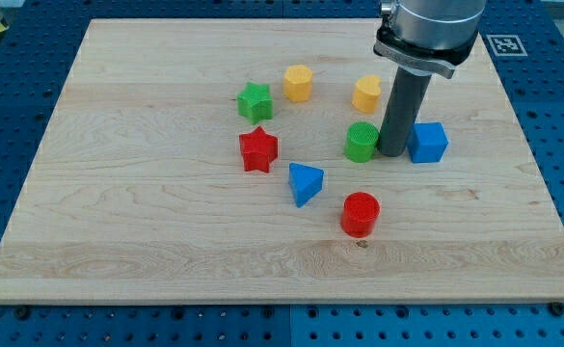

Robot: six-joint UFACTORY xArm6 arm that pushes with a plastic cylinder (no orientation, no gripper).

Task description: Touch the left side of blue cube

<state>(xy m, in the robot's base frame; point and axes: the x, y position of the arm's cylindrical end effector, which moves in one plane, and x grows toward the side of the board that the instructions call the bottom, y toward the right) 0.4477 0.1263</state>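
Wooden tabletop (pixel 147 241) on a blue perforated base, eight small blocks clustered around the middle and toward the view's right. My tip (pixel 393 152) stands between the green cylinder (pixel 362 142) and the blue cube (pixel 427 143), in the narrow gap at the cube's left face as the view shows it. Rod upright, its lower end right against or just beside that face; contact looks made or all but made, though the angle does not let me confirm a true touch. No fingers on this rig: just a bare rod, nothing held, nothing to open or close. Blue cube sits at the view's right of the cluster, level with the green cylinder. Other blocks: yellow hexagonal block (pixel 298 83) and yellow heart-like block (pixel 366 93) toward the view's top, green star (pixel 255 100) and red star (pixel 258 148) at the view's left, blue triangular block (pixel 305 182) and red cylinder (pixel 361 213) nearer the view's bottom. Judgement: task essentially at its end; at most a slight nudge toward the view's right remains to guarantee contact without crowding the green cylinder.
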